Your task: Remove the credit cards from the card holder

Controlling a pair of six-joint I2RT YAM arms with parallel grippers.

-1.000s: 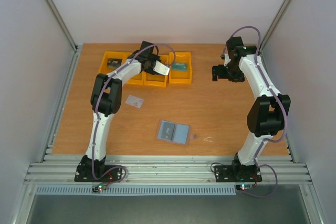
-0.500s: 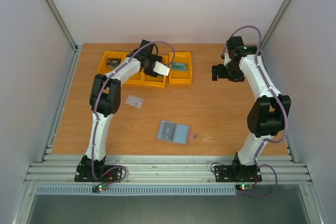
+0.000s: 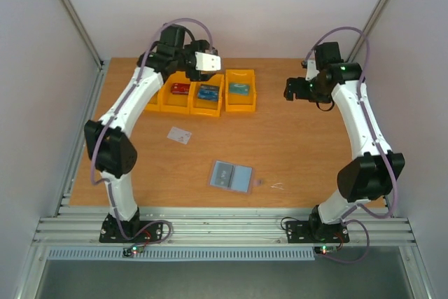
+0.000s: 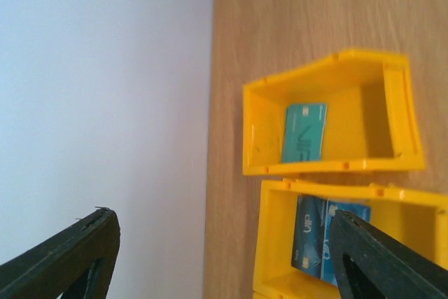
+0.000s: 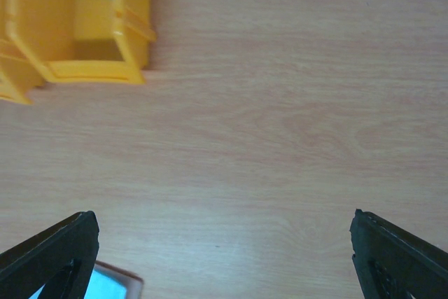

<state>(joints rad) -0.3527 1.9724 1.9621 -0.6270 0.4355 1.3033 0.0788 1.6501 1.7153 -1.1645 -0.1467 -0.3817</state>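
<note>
The card holder point(image 3: 232, 176) lies open and flat on the wooden table, blue-grey inside; its pink-edged corner point(image 5: 113, 286) shows in the right wrist view. A pale credit card point(image 3: 180, 135) lies on the table to its left. A red card point(image 3: 180, 89), a blue card point(image 3: 208, 92) point(image 4: 318, 239) and a teal card point(image 3: 239, 88) point(image 4: 304, 132) lie in the yellow bins. My left gripper point(image 3: 207, 68) point(image 4: 224, 257) hangs open and empty above the bins. My right gripper point(image 3: 292, 90) point(image 5: 224, 250) is open over bare table, right of the bins.
Several yellow bins point(image 3: 240, 101) stand in a row at the back of the table, close to the rear wall point(image 4: 105, 103). The rightmost bin point(image 5: 91, 68) is at the upper left of the right wrist view. Small pale scraps point(image 3: 277, 186) lie right of the holder.
My left arm has lifted up and back from the bins and its jaws have opened. The red and blue cards in the bins now show. My right arm has risen slightly.
</note>
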